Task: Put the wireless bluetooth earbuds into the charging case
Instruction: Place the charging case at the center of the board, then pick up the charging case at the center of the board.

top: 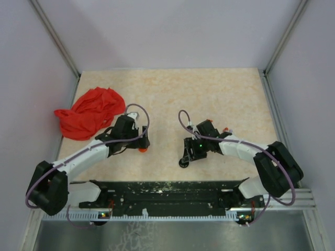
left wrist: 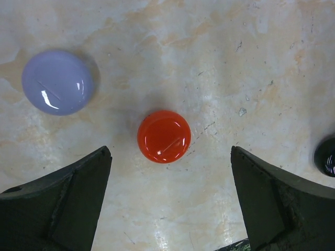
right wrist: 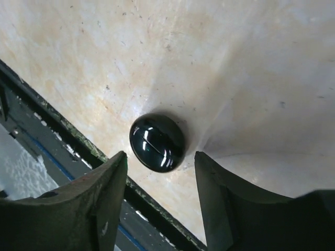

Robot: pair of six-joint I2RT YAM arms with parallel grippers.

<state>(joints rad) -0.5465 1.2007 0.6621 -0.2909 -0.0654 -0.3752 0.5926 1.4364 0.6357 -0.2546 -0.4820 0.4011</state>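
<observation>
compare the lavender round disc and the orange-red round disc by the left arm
The glossy lavender round disc looks bigger than the glossy orange-red round disc. The orange-red one lies centred before the open left end effector; the lavender one sits off to its side. Both are shiny, untouched domes.

Red cloth [top: 89, 112] crumpled on table [top: 209, 89], left; lavender disc [left wrist: 57, 82], orange disc [left wrist: 164, 136] apart; black disc [right wrist: 157, 142] near table edge
</observation>
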